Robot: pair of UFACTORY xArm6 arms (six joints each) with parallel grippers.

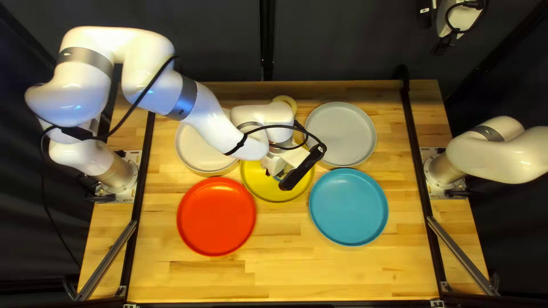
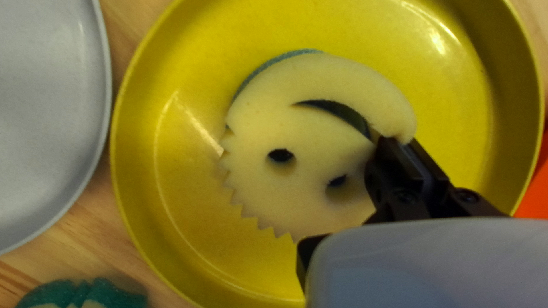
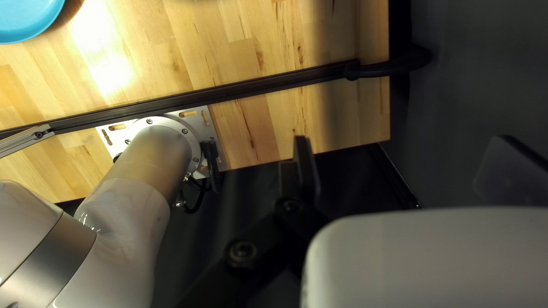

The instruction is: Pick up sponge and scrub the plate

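Note:
Above the yellow plate (image 1: 266, 191) is my left gripper (image 1: 276, 165), its fingertips hidden in the top left view. In the left wrist view, the round smiling sponge (image 2: 319, 131), pale with a blue underside, lies over the middle of the yellow plate (image 2: 182, 228). My left gripper (image 2: 397, 141) pinches the sponge's edge close to one end of its mouth slot. Far from the plates, my right gripper (image 1: 444, 45) hangs at the top right of the top left view. Seen from its wrist, my right gripper (image 3: 399, 162) has its fingers wide apart with nothing between.
Red (image 1: 216, 217), blue (image 1: 349, 206), grey (image 1: 341, 134) and pale (image 1: 197, 149) plates surround the yellow one. A green item (image 2: 80, 294) lies beside the yellow plate. My right arm's base (image 3: 154, 154) stands by a dark rail (image 3: 257, 88).

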